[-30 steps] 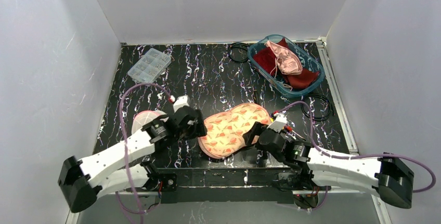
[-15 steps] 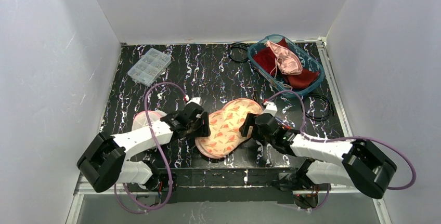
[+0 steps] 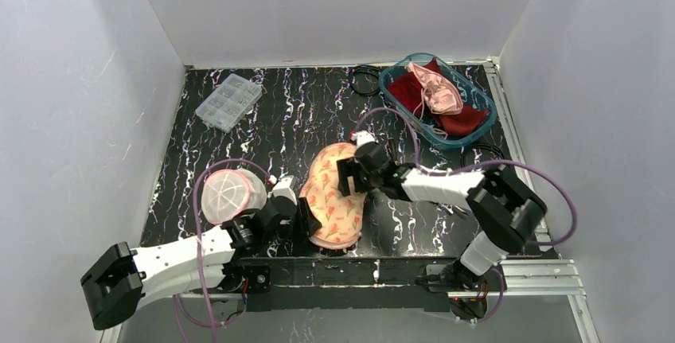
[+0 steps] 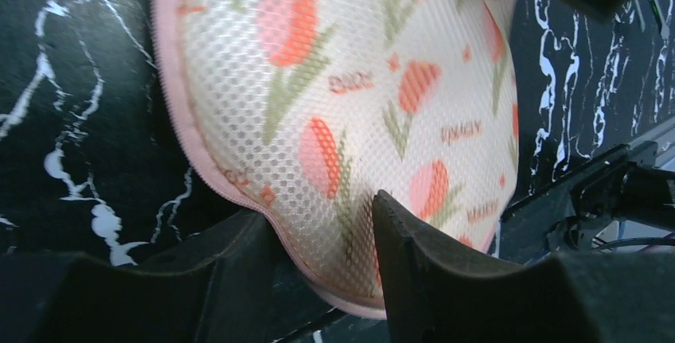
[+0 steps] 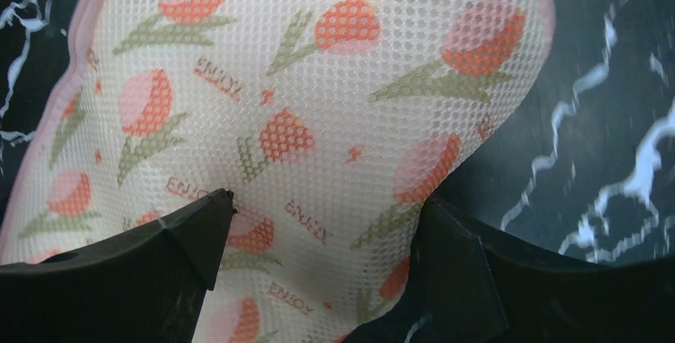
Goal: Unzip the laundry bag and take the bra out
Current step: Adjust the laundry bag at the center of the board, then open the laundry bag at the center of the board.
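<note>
Laundry bag [image 3: 338, 200] front and centre — basket [image 3: 471, 133] behind it to the right, organiser box [image 3: 228, 101] behind left

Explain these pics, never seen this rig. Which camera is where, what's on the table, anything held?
Two robot arms are bolted at the table's near edge, each ending in a two-finger gripper. The wide picture looks down from above; the close-ups come from wrist cameras, the dark wedges being fingers. On the table lie a tulip-print laundry bag, a round mesh bag, a parts box, cables and a basket of clothes. The left gripper straddles the laundry bag's near edge; whether it pinches is unclear. The right gripper stands open over the far end.
</note>
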